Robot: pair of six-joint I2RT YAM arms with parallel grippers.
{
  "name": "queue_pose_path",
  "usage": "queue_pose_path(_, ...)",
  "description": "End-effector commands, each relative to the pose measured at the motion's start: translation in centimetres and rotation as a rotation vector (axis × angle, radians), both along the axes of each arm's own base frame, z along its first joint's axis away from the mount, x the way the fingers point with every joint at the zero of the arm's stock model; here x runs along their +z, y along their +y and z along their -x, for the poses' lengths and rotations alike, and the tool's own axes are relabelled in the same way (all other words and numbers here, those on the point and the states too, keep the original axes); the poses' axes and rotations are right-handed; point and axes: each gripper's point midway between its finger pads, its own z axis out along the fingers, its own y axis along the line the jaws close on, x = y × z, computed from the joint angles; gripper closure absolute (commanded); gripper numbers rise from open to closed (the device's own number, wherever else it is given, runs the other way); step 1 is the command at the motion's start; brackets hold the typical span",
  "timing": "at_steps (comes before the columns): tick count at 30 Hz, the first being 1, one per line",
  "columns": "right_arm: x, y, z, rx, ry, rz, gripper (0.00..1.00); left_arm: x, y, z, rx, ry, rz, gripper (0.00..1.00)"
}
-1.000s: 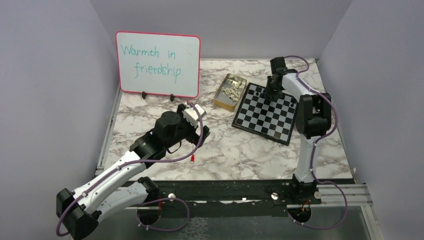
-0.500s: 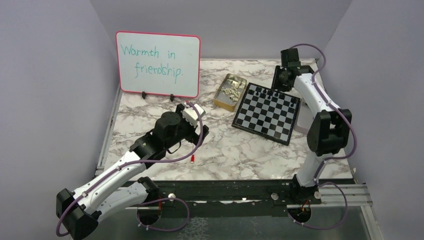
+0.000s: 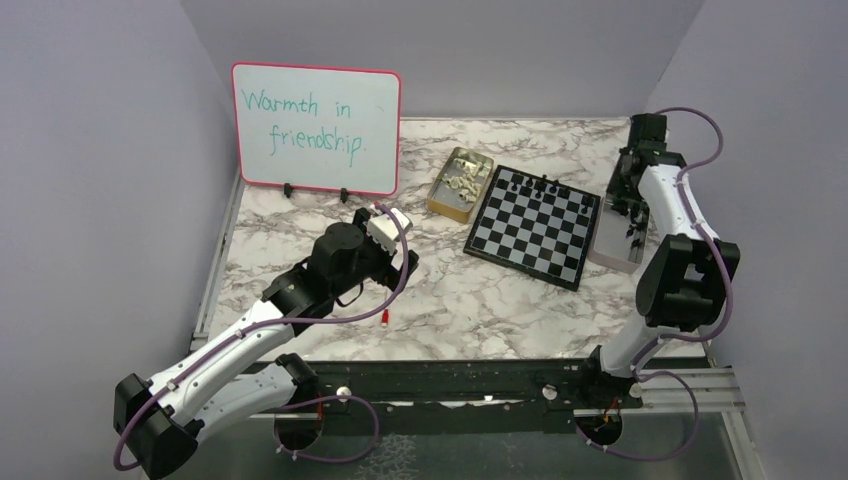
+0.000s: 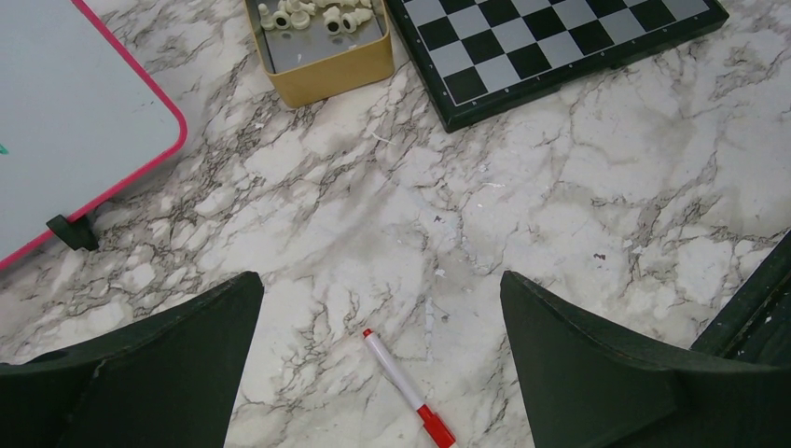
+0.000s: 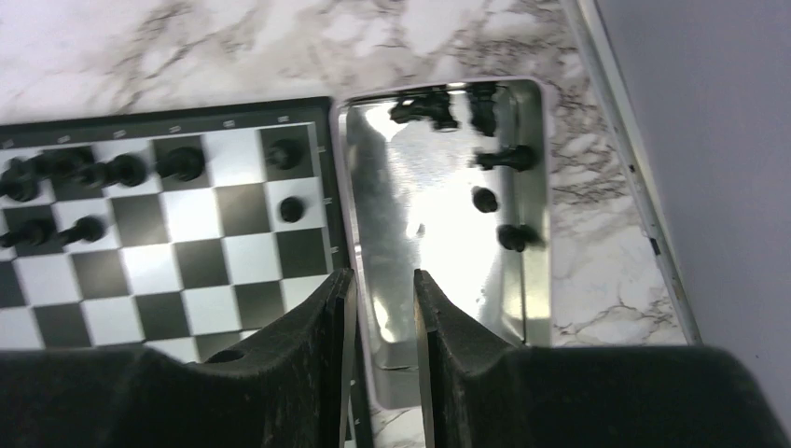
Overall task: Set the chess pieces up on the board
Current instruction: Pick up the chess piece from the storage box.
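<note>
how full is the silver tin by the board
Nearly empty: the tin holds a few black pieces near its edges, floor mostly bare.

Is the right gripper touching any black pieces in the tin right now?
Apart. The right wrist view shows bare floor of the tin between the right gripper and the black pieces, which lie toward its far end.
</note>
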Motion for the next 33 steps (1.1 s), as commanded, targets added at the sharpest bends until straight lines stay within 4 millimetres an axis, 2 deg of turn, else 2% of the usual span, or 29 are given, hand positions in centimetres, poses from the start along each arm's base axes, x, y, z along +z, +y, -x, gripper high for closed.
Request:
queue_pose_path(1, -1.1, -3.1, 0.6, -0.057, -0.015, 0.018, 0.67, 0.3, 0.0, -0.1, 0.006, -0.02, 0.006, 0.01)
queue_pose_path(8, -5.1, -4.7, 0.3, -0.077, 0.096, 0.049, 0.67, 0.4, -0.5, 0.1, -0.016, -0.011, 0.017, 0.01)
queue_pose_path(11, -5.5, -6.3, 0.7, -0.114, 0.131, 0.12, 0.67, 0.3, -0.3, 0.1, -0.014, -0.011, 0.014, 0.01)
queue_pose_path(21, -7.1, -8.5, 1.3, -0.141, 0.218, 0.218, 0.67, 1.0, -0.3, 0.3, -0.017, -0.026, 0.033, 0.01)
queue_pose_path(30, -8.3, -9.1, 1.2, -0.139, 0.255, 0.171, 0.67, 0.8, -0.7, 0.7, -0.036, -0.025, 0.028, 0.01)
queue_pose_path(33, -8.9, -8.7, 1.2, -0.128, 0.255, 0.132, 0.67, 0.7, -0.8, 0.7, -0.038, -0.022, 0.025, 0.01)
